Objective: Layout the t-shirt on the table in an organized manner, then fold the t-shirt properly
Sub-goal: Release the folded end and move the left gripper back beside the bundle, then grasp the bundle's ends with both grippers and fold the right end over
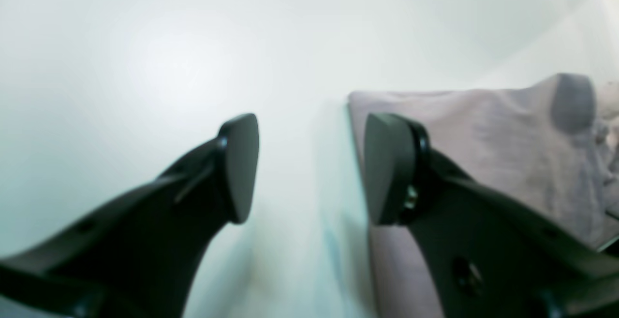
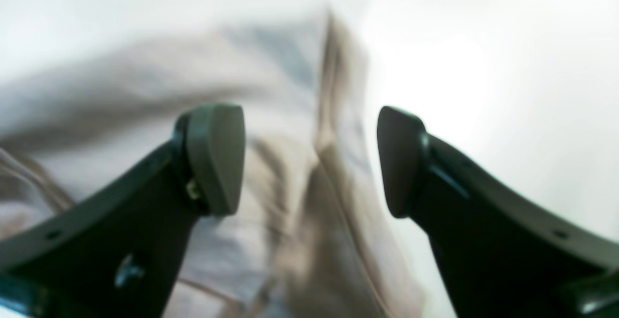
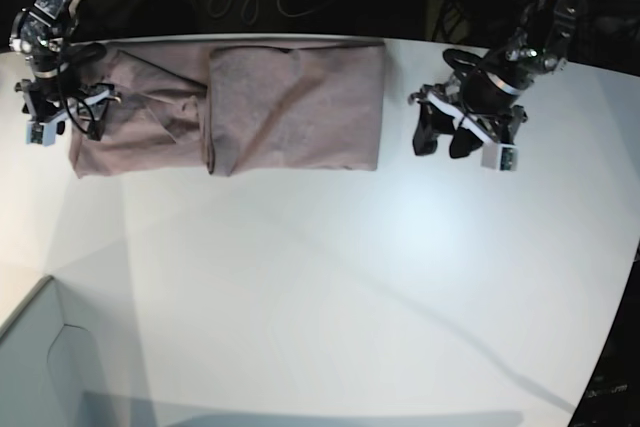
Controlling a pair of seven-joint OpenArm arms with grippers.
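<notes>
While sleeves look already turned in: shirt (image 3: 228, 109) lying as a long flat strip, not yet a compact packet.
shirt place: on surface (image 3: 330, 287), along far edge, toward base view's left half.
shirt shape: layered panel on strip's right part, with a vertical fold edge near the middle; left part looser, diagonal creases.
layout step: judged done, cloth spread flat, edges roughly straight.
side folds: judged done, no sleeve sticking out in base view.
left to do: cross folds along the length, likely bringing one end over the other; smoothing left part first.
right end effector (image 3: 60, 112): at shirt's left end in base view, over the cloth; jaws apart, nothing between the pads (image 2: 215, 158) in wrist view, cloth blurred below.
right contact: cannot tell whether touching cloth or just above.
left end effector (image 3: 455, 137): off the shirt, just beside its right end, over bare surface; jaws apart, empty.
left wrist view: straight shirt edge (image 1: 355, 129) running beside one pad, bare surface in the gap.
risk: left part creased, a fold over it would likely trap wrinkles.
progress: roughly midway, by judgement.
</notes>
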